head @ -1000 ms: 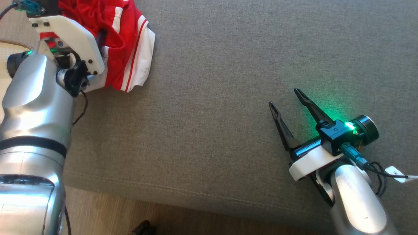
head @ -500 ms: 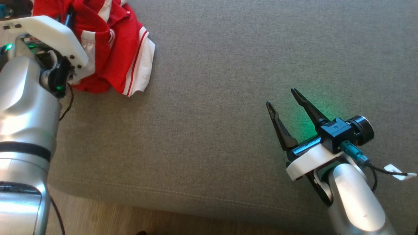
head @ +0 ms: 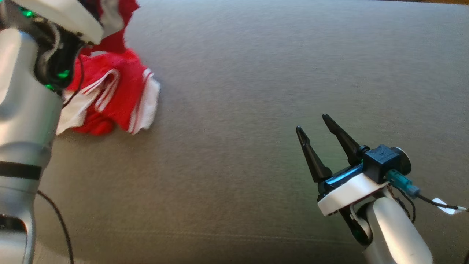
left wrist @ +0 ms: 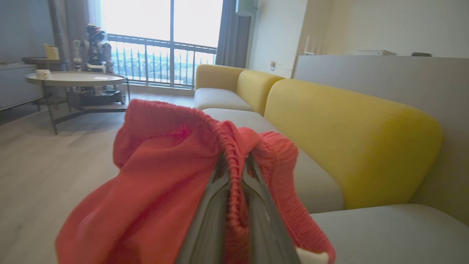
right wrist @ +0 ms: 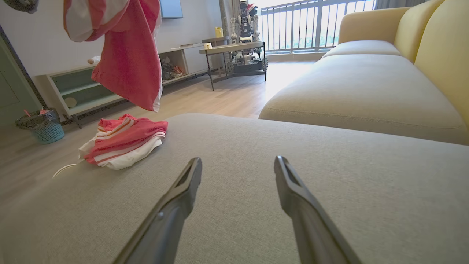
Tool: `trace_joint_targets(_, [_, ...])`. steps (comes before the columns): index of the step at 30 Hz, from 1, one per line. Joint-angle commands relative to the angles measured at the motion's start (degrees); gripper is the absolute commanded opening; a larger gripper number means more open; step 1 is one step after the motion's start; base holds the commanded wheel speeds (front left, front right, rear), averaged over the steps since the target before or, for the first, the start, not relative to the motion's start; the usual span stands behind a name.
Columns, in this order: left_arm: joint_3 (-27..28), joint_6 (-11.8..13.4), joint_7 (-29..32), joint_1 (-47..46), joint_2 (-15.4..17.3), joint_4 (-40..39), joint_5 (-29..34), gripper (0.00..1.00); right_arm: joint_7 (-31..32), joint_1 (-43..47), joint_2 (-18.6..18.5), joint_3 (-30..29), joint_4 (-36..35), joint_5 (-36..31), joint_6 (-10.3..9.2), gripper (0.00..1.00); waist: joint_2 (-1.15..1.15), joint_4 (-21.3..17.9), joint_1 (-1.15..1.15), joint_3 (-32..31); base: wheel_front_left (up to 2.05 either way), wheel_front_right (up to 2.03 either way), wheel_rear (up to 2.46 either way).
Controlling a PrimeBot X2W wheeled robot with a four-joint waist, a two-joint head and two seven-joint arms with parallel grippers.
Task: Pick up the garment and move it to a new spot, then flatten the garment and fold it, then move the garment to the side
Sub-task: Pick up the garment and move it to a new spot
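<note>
My left jaws are pinched tight on the ribbed edge of the red-and-white garment (left wrist: 165, 176). The left gripper (left wrist: 236, 161) holds it hanging above the left end of the grey cushion (head: 256, 91). A red-and-white bundle (right wrist: 121, 145) lies on the cushion beneath. My right gripper (head: 311, 123) is over the cushion, fingers spread with nothing between them, well apart from both.

ribbed knit garment (left wrist: 161, 165), matt woven cushion (head: 256, 91)
</note>
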Motion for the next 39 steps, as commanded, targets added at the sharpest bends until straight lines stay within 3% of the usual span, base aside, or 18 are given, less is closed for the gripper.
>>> trace_joint_targets(1, [0.81, 0.0, 0.35, -2.96, 2.55, -3.61, -0.59, 0.0, -0.54, -0.65, 0.37, 1.37, -2.33, 0.64, -0.02, 1.0, -0.01, -4.5, 0.01, -2.71, 0.0, 0.0, 0.0])
trace_joint_targets(13, [-6.62, 0.0, 4.57, -2.23, 2.85, -18.24, -2.36, 0.0, -0.54, -2.5, 0.37, 0.68, -8.72, 2.99, -0.02, 1.0, -0.01, -20.85, 0.01, -0.46, 0.0, 0.0, 0.0])
trace_joint_targets(21, [-13.07, 0.0, 2.47, 3.2, 2.17, -23.8, 0.92, 0.0, -0.54, -2.73, 0.37, -1.37, -13.65, 5.21, -0.02, 1.0, -0.01, -29.79, 0.01, 4.39, 0.0, 0.0, 0.0])
trace_joint_targets(27, [-22.84, 0.19, -4.46, 11.01, 5.08, -19.98, 11.68, 0.0, -0.54, -2.4, 0.37, -2.26, -14.16, 5.91, -0.02, 1.0, -0.01, -33.08, 0.01, 7.31, 0.0, 0.0, 0.0])
trace_joint_targets(31, [-26.29, 1.56, -7.3, 16.32, 4.35, -14.04, 14.71, 0.0, -0.54, -2.08, 0.37, -2.1, -13.88, 5.98, -0.02, 1.0, -0.01, -33.67, 0.01, 7.55, 0.0, 0.0, 0.0])
trace_joint_targets(34, [-26.46, 3.98, -8.73, 18.58, 2.96, -10.75, 15.9, 0.0, -0.54, -1.79, 0.37, -2.25, -13.59, 5.67, -0.02, 1.0, -0.01, -33.06, 0.01, 6.83, 0.0, 0.0, 0.0])
trace_joint_targets(35, [-26.18, 4.79, -9.07, 19.1, 2.35, -10.13, 16.09, 0.2, -0.54, -1.71, 0.37, -2.23, -13.48, 5.44, -0.02, 1.0, -0.01, -32.61, 0.01, 6.4, 0.0, 0.0, 0.0])
trace_joint_targets(36, [-25.78, 5.6, -9.32, 19.59, 1.76, -9.72, 16.23, 1.0, -0.54, -1.63, 0.37, -2.18, -13.41, 5.16, -0.02, 1.0, -0.01, -32.05, 0.01, 5.93, 0.0, 0.0, 0.0])
trace_joint_targets(39, [-23.34, 8.07, -9.72, 21.26, 0.26, -10.02, 15.76, 1.0, -0.54, -1.26, 0.37, -1.54, -13.09, 4.1, -0.02, 1.0, -0.01, -30.07, 0.01, 4.06, 0.0, 0.0, 0.0])
